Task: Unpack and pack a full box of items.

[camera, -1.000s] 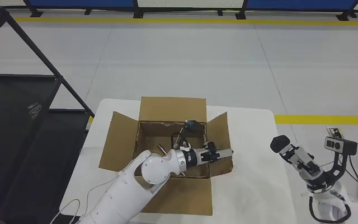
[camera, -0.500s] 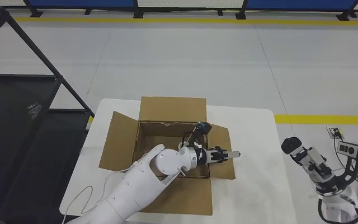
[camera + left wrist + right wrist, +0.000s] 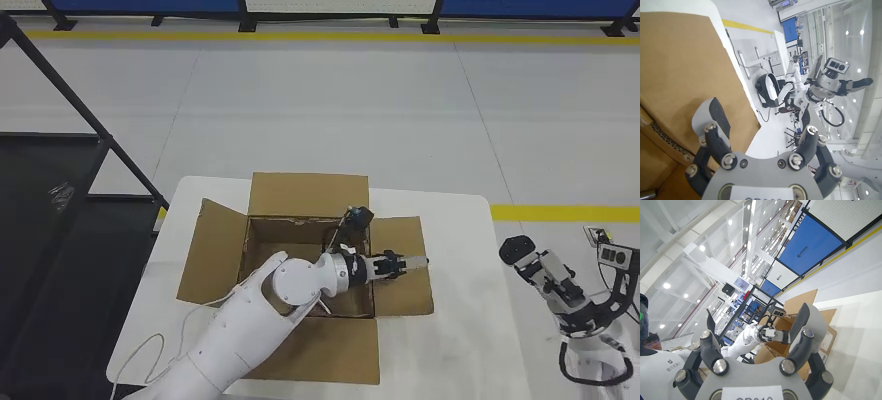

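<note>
An open cardboard box (image 3: 215, 255) stands on the white table (image 3: 460, 340). Its right flap (image 3: 412, 292) lies folded outward, nearly flat. My left arm stretches across the box, and much of the inside is hidden beneath it. My left gripper (image 3: 410, 264) is open over that flap; in the left wrist view one finger (image 3: 719, 113) rests above the brown flap (image 3: 687, 75) and the other juts past its edge. My right gripper (image 3: 518, 250) hangs open and empty off the table's right side, well apart from the box (image 3: 804, 306).
A black metal rack (image 3: 60, 230) stands to the left of the table. Bare tabletop lies to the right of the box and along the front edge. Yellow floor lines (image 3: 560, 212) run behind and to the right.
My left gripper has moved a little further right over the right flap, and the flap has gone from raised to nearly flat. My right arm has shifted slightly.
</note>
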